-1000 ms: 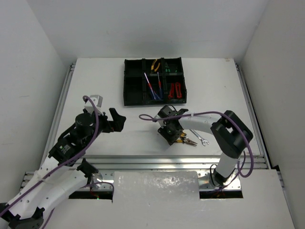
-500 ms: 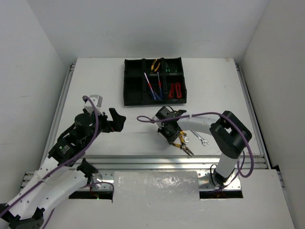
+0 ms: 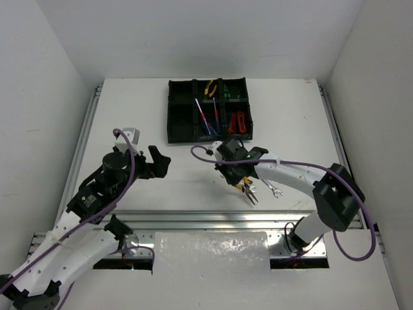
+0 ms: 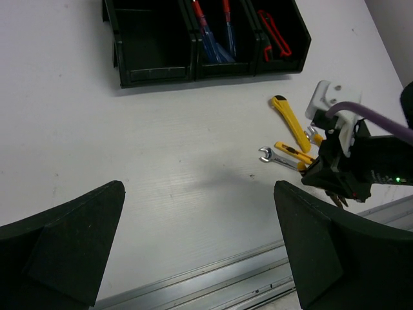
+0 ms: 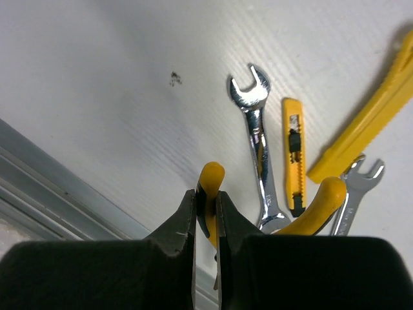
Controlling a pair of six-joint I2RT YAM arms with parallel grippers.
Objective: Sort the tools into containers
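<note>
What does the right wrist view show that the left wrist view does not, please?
Only the right wrist view shows the right gripper shut on one yellow handle of the pliers. Only the left wrist view shows the black organiser tray holding screwdrivers and red-handled cutters, with the left gripper open. Both show a silver wrench, a small yellow utility knife and a longer yellow knife lying on the white table.
</note>
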